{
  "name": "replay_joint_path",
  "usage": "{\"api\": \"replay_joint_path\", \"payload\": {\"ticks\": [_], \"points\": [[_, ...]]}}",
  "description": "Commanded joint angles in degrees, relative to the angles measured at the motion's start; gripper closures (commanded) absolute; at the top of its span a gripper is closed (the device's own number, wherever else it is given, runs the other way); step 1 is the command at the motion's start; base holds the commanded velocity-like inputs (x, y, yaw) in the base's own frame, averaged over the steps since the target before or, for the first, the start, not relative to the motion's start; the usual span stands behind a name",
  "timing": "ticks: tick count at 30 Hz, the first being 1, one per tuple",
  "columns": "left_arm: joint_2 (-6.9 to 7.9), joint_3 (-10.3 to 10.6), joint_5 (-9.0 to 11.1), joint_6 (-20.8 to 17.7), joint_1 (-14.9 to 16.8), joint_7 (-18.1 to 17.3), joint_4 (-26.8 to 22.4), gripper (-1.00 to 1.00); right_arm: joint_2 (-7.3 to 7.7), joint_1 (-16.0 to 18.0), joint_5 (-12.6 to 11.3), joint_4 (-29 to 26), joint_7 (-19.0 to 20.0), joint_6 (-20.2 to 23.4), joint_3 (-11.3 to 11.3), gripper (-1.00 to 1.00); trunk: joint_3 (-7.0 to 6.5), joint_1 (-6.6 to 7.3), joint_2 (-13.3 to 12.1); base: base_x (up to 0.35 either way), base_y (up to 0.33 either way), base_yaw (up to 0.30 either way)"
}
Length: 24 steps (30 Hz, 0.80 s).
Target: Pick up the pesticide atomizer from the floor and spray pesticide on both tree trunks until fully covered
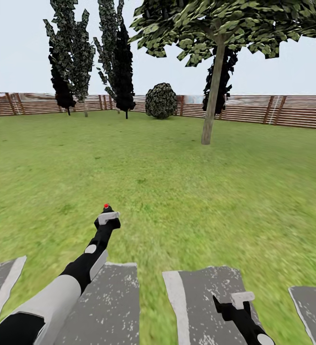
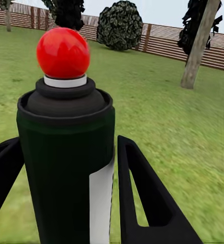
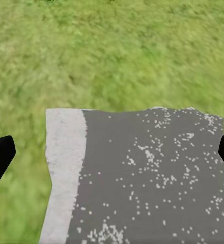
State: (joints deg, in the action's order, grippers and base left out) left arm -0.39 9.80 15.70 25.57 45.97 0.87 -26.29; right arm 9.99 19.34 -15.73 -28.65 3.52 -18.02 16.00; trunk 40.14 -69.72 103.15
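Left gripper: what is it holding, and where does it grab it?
The left gripper holds the pesticide atomizer upright, its fingers on either side of the dark body, below the red top. The right gripper holds nothing.

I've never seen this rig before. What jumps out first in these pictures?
The red-capped atomizer, gripped by the left gripper and held out over the lawn. Next, the broad-leaved tree ahead to the right, before the fence. The right gripper hangs open over a grey paving slab.

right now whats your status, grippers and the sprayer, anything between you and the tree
Left gripper shut on the pesticide atomizer. Right gripper open, over a grey paving slab. Tree trunk ahead, open lawn between.
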Motion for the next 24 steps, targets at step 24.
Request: {"api": "replay_joint_path", "payload": {"ticks": [24], "points": [[0.12, -0.04, 0.00, 6.96, 0.00, 0.01, 9.40, 1.00, -0.67, 0.00, 0.00, 1.06, 0.00, -0.09, 0.06, -1.00, -4.32, 5.28, -9.64, 0.000, 0.000, 0.000]]}}
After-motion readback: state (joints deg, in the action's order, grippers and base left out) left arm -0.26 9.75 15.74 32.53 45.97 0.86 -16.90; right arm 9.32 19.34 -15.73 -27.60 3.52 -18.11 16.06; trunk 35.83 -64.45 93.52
